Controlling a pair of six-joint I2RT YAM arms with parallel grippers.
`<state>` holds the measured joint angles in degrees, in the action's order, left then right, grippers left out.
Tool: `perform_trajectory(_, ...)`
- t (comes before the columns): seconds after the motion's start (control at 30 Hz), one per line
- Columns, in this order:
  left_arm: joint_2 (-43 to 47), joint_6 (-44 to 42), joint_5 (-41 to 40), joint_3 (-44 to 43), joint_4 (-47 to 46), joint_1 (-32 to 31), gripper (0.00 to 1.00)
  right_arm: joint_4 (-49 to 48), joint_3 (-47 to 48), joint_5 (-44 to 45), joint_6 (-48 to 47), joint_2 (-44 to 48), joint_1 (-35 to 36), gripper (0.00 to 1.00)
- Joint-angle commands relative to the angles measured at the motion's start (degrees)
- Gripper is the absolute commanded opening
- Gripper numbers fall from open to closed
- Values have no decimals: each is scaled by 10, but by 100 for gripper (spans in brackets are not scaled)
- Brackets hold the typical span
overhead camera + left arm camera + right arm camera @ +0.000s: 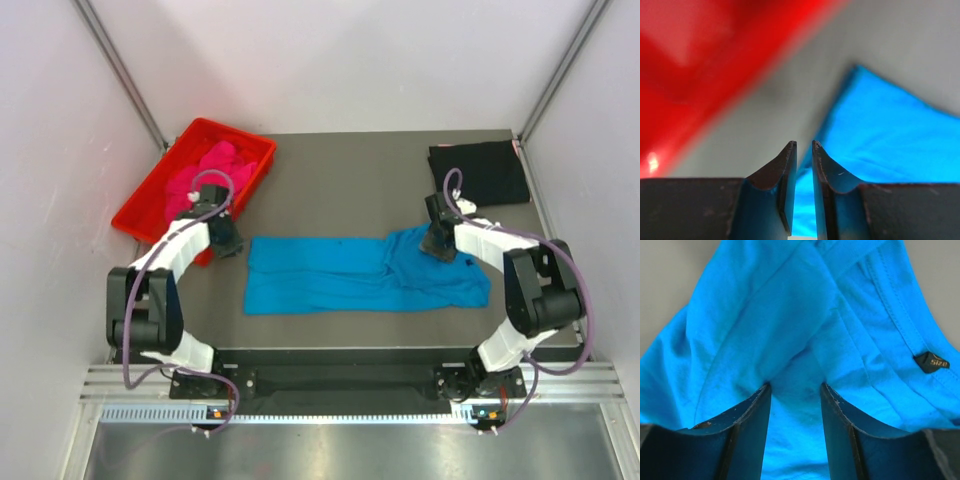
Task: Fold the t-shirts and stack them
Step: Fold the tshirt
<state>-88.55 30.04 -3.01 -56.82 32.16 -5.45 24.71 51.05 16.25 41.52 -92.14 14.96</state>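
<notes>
The turquoise t-shirt (340, 275) lies on the dark table as a long folded strip. My left gripper (228, 240) is at its far left corner. In the left wrist view the jaws (804, 145) are nearly together, with the blue cloth (890, 135) beyond the narrow gap. My right gripper (437, 245) is on the shirt's far right part. Its jaws (795, 387) are open, tips pressed into the bunched blue cloth (780, 315). The black t-shirt (480, 172) lies folded at the back right. The magenta t-shirt (205, 170) lies crumpled in the red tray (240, 133).
The red tray stands at the back left, close beside my left gripper, and fills the upper left of the left wrist view (700, 60). A small black size label (931, 361) shows at the shirt's collar. Pale walls stand round the table.
</notes>
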Motion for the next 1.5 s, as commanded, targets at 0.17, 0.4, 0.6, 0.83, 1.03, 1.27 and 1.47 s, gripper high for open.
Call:
perform_trajectory(0.17, 148, -17, -100, -80, 48, 46, 26, -56, 78, -44, -9, -113, 28, 44)
perform_trajectory(0.4, 195, -7, -57, -82, 12, 46, 27, -48, 163, -61, -34, -175, 33, 44)
perform_trajectory(0.6, 200, -38, 69, 10, -69, 46, 31, -41, 277, -120, -71, -268, 52, 44)
perform_trajectory(0.83, 132, -46, 153, 43, -83, 32, 33, -8, 439, -146, -94, -374, 64, 44)
perform_trajectory(1.03, 80, -48, 173, 62, -85, 17, 32, 53, 640, -145, -119, -478, 45, 45)
perform_trajectory(1.27, 23, -56, 104, 16, -50, 13, 33, 38, 753, -197, -110, -558, -8, 45)
perform_trajectory(1.47, -19, -89, 78, -32, -17, 13, 37, -52, 756, -271, -106, -562, -17, 45)
